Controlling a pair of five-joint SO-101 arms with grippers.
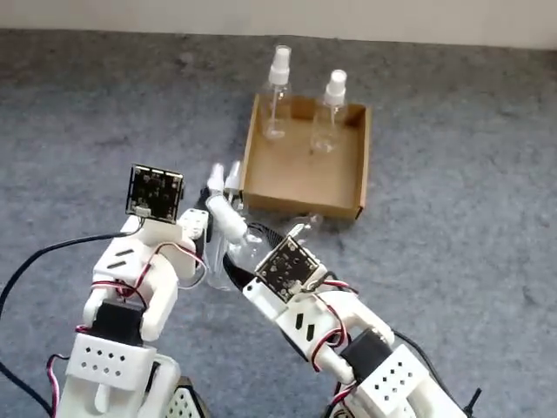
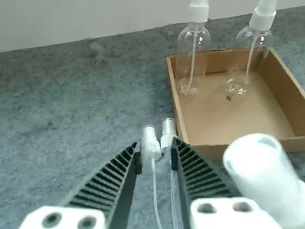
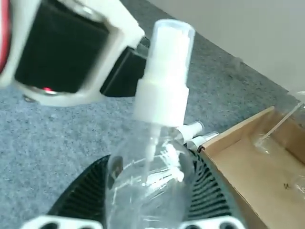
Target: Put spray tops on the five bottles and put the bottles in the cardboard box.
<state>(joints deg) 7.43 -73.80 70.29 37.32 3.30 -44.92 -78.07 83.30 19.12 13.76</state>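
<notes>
Clasped between the jaws of the right hand (image 3: 151,164), a clear bottle (image 3: 143,200) is held tilted, and a white spray top (image 3: 164,81) is seen on its neck. Bottle and hand are placed near the closest corner of the cardboard box (image 1: 300,205), over the grey tabletop (image 1: 452,261). The left hand (image 2: 155,155) is set about two loose spray tops (image 2: 167,131), which are laid side by side on the tabletop just beside the box wall nearer the left arm. Whether they are clenched or merely flanked cannot be told. Inside the box, two further bottles (image 1: 276,113) are stood upright along the far wall, each fitted with a spray top.
</notes>
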